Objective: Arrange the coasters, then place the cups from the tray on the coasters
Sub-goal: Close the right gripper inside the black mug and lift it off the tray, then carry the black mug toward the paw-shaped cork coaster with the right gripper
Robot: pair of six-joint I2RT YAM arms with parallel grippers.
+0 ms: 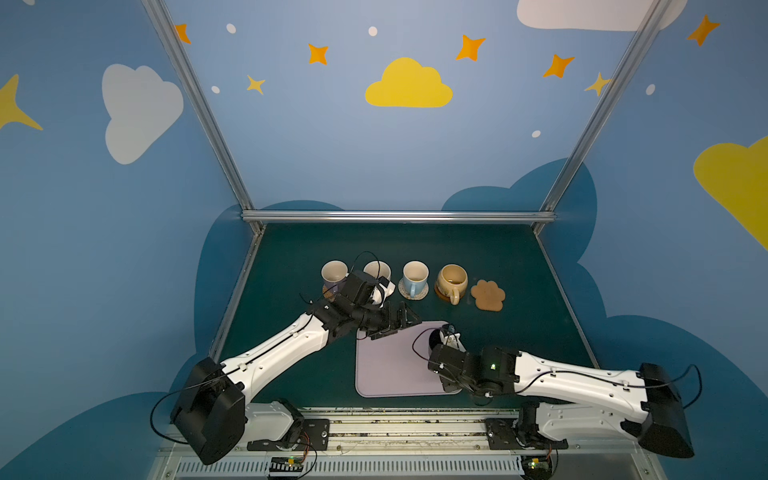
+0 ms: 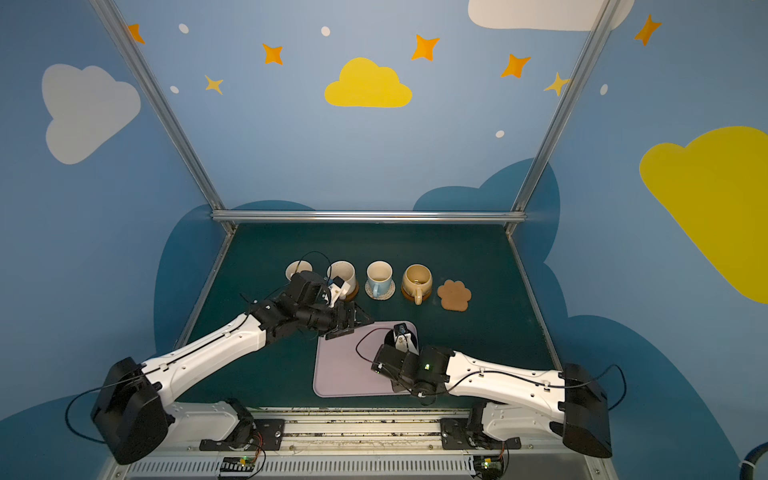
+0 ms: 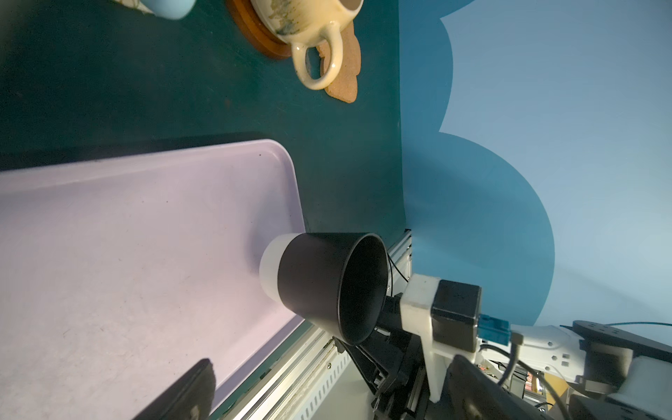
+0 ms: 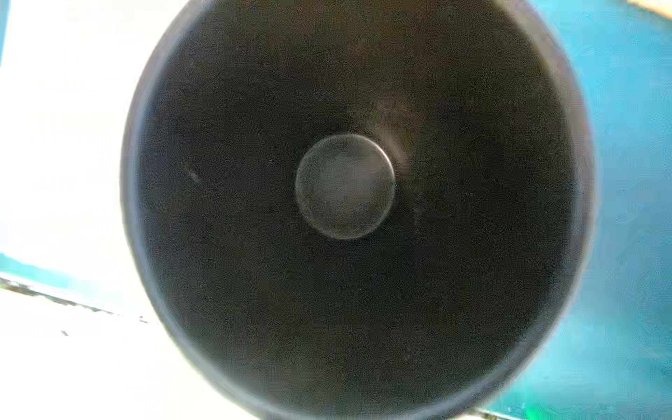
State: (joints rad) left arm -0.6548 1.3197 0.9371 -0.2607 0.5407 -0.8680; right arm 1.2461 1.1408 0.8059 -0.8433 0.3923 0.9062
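Clamps the right gripper [image 3: 387, 312] on the black cup [image 3: 312, 287] at the right side of the tray [image 1: 386, 374], cup perhaps slightly tilted. Holds the left gripper [image 1: 397, 326] spread wide over the tray's far left corner. Beyond, lines up lilac cup [image 1: 333, 272], cream-white cup [image 1: 377, 270], light blue cup [image 1: 415, 276] and mustard cup [image 1: 452, 280] on coasters [image 1: 424, 294], with the paw coaster [image 1: 488, 295] bare at the right end.
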